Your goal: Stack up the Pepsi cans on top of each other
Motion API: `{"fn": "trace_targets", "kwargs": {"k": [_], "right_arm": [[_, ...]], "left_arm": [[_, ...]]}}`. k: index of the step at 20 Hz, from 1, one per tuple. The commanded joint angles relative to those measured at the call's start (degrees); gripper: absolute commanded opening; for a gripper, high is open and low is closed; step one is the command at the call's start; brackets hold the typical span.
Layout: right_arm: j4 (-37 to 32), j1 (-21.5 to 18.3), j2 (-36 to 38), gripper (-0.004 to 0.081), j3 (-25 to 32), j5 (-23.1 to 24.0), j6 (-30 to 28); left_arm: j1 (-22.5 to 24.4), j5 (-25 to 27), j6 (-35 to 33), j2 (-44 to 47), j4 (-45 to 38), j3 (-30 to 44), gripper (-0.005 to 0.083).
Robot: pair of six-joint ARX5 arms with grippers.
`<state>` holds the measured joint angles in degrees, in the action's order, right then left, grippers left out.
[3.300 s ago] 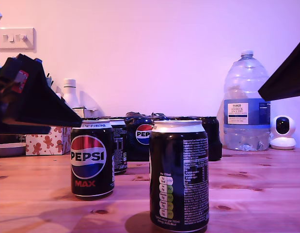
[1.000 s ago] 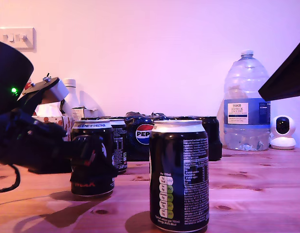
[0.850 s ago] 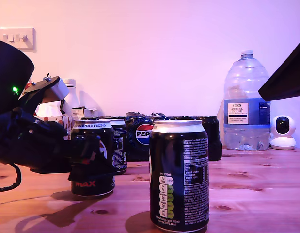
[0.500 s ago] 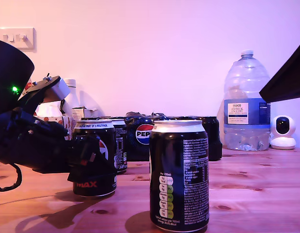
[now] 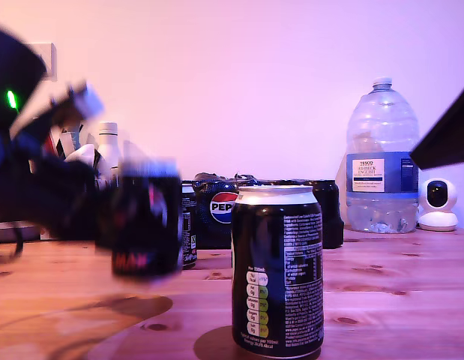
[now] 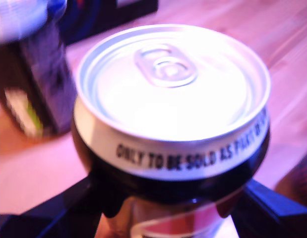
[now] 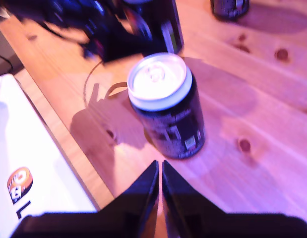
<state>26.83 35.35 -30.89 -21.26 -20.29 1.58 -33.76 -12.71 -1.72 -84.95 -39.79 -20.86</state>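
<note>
My first gripper (image 5: 134, 225) is shut on a black Pepsi can (image 5: 145, 219) and holds it blurred, just above the wood at the exterior view's left. The first wrist view looks down on that can's silver lid (image 6: 170, 84), with a dark finger (image 6: 54, 213) on each side of it. A second Pepsi can (image 5: 276, 271) stands nearest the camera, nutrition text showing. Partly hidden behind the held one stands a third can (image 5: 188, 225). My second gripper (image 7: 159, 196) is shut on nothing and hovers short of the near can (image 7: 165, 104).
A shrink-wrapped Pepsi multipack (image 5: 226, 208) sits against the back wall. A big clear water bottle (image 5: 381, 157) and a small white camera (image 5: 438, 202) stand at the exterior view's right. A white bottle (image 5: 106, 146) stands behind the first arm. A white panel (image 7: 29, 168) lies beside the table edge.
My first gripper came in and shut on the Pepsi Max can at the exterior view's left, then lifted it off the table. The other cans have not moved.
</note>
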Motion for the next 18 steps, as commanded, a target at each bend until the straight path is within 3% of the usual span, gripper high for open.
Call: {"fn": "trace_targets", "kwargs": {"k": [1,10,18], "right_arm": [[-0.11,0.15,-0.33,-0.0013,0.5,-0.17,0.09],[0.61,0.37,-0.33,-0.0013,0.5,-0.35,-0.24],[0.57,0.37,-0.33,-0.0013,0.5,-0.26,-0.24]], "left_arm": [[-0.79,-0.74,-0.31,5.01,0.39,-0.26,0.0345],[-3.5,-4.02,0.02,23.37,15.41,-1.16,0.0339],[-7.34,-6.43,0.42,25.7,23.98,-9.11,0.0339]]}}
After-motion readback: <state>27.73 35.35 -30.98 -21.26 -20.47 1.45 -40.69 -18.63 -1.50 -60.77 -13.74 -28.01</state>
